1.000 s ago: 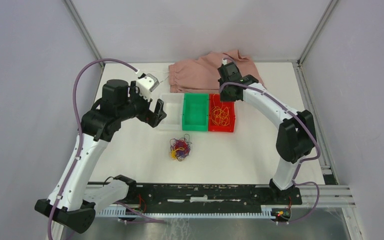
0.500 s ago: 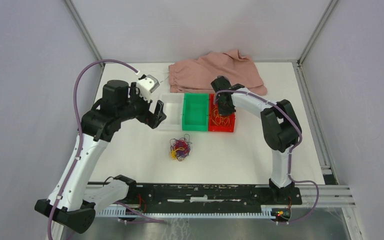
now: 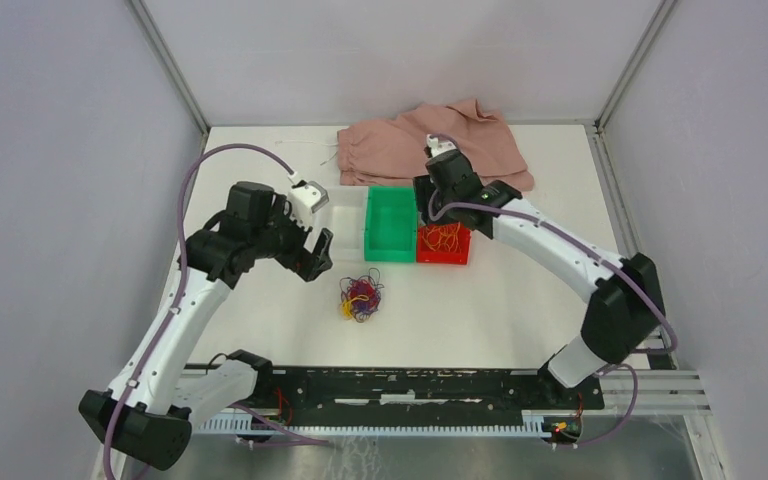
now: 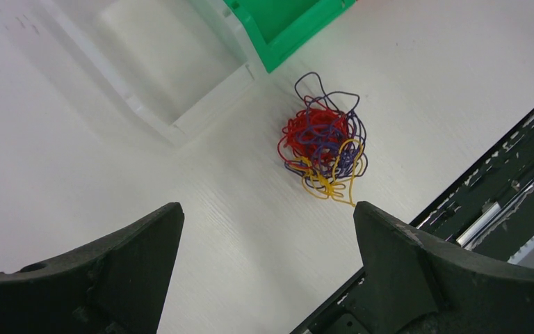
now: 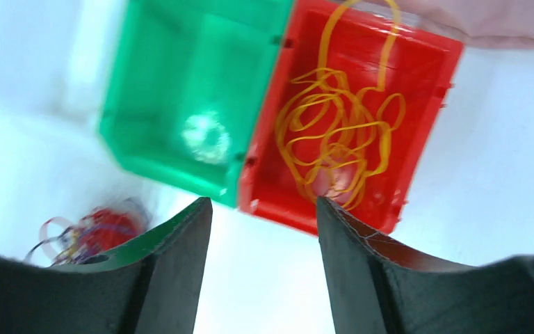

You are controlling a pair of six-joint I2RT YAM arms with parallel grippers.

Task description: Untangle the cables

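showed the cables [image 4: 325,149] as a small knot of red, purple-blue and yellow loops on the table [image 3: 500,310], just in front of the green bin [image 3: 390,228], touching neither bin nor gripper. found a loose yellow cord [image 5: 341,139] already lying apart in the red bin [image 5: 427,104], coiled on its floor. judged the task partly done: one yellow length sorted out, the red and purple-blue strands not yet separated, some yellow apparently caught in the knot too. found nothing in the green bin or in the white bin [image 3: 348,215] beside it. placed the left gripper [image 4: 268,229] above the table to the left of the knot, jaws spread wide and holding nothing, the knot in view beyond the fingertips and well apart from them. placed the right gripper [image 5: 263,209] over the left side of the red bin, jaws parted with nothing between them, the yellow cord below and clear of both fingers. noted a pink cloth [image 3: 430,140] behind the bins, not involved.
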